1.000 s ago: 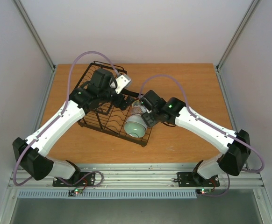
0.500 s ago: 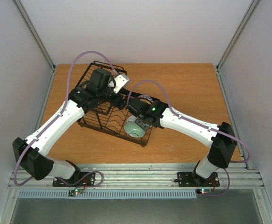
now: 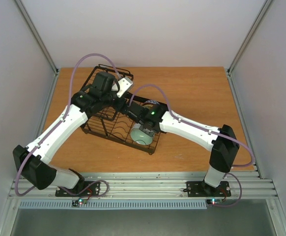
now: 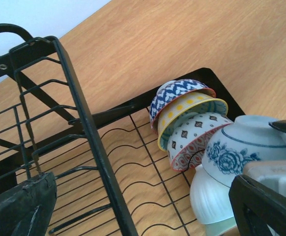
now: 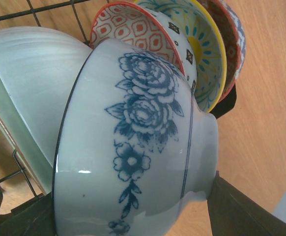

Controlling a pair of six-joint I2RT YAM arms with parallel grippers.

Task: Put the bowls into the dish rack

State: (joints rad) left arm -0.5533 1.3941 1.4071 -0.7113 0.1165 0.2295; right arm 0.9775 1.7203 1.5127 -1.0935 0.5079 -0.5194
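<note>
The black wire dish rack lies on the wooden table. A row of bowls leans at its right end: a blue patterned bowl, a yellow-centred bowl, a red-and-white bowl and a pale green bowl. My right gripper is shut on a white bowl with blue flowers, held between the red-and-white bowl and the pale green bowl. My left gripper is open and empty above the rack's dividers. In the top view the right gripper is over the rack's right end.
The rack's raised wire basket stands right in front of the left gripper. Bare wooden table lies to the right of and behind the rack. Grey walls enclose the table on three sides.
My right arm has swung left over the rack with the blue-flower bowl, bringing it into the row of bowls. The left arm has barely shifted.
</note>
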